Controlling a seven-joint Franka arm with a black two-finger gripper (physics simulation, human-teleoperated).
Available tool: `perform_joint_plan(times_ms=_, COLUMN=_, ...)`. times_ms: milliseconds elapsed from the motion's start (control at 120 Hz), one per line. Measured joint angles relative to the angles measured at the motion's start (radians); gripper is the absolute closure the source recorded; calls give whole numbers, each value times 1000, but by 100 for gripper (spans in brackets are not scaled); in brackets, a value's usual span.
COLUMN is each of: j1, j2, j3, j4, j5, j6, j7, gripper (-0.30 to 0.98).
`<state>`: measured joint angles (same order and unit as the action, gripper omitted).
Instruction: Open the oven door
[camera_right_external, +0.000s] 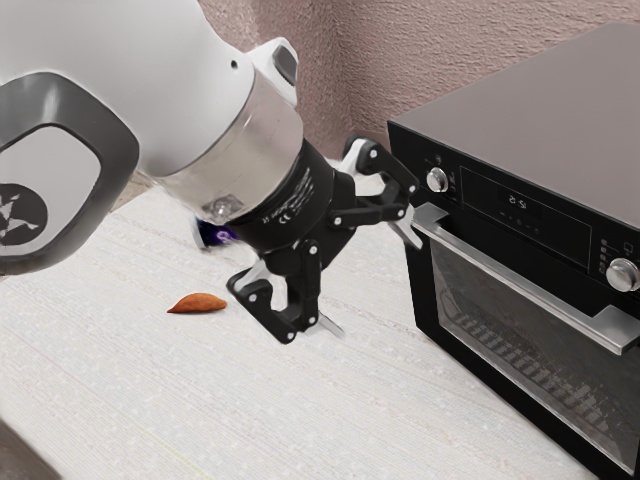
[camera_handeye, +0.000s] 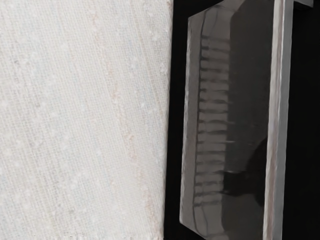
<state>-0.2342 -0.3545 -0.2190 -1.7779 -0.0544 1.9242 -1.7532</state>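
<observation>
As one black two-finger gripper (camera_right_external: 372, 281) hangs with fingers apart, one black boxy oven (camera_right_external: 540, 120) with two round silver knobs (camera_right_external: 437, 180) stands opposite the white desk (camera_right_external: 150, 400)'s edge at the exterior view's lower left; its single dark-glass door (camera_right_external: 530, 350), bearing one silver bar handle (camera_right_external: 530, 283), is closed.

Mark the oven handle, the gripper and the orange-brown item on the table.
Oven handle (camera_handeye: 278, 110): wrist view, on its bar.
Gripper (camera_right_external: 371, 280): exterior view, midway between its fingertips.
Orange-brown item (camera_right_external: 197, 303): exterior view, its middle.
</observation>
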Motion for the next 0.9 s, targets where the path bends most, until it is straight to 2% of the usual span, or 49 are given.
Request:
perform_joint_plan(times_ms=233, j1=11, j2=-18, j3=-12, j4=-89, j5=-32, j6=109, j7=-194, gripper=0)
perform_joint_plan(times_ms=467, j1=31, j2=49, j3=-20, j4=-76, j5=83, j6=149, j7=-257, gripper=0)
perform_joint_plan(times_ms=675, j1=57, j2=119, j3=-20, j4=-30, j5=122, j6=161, j7=-260, gripper=0)
perform_joint_plan(times_ms=900, j1=57, j2=156, j3=-50, j4=-18, j5=215, j6=170, j7=-241, gripper=0)
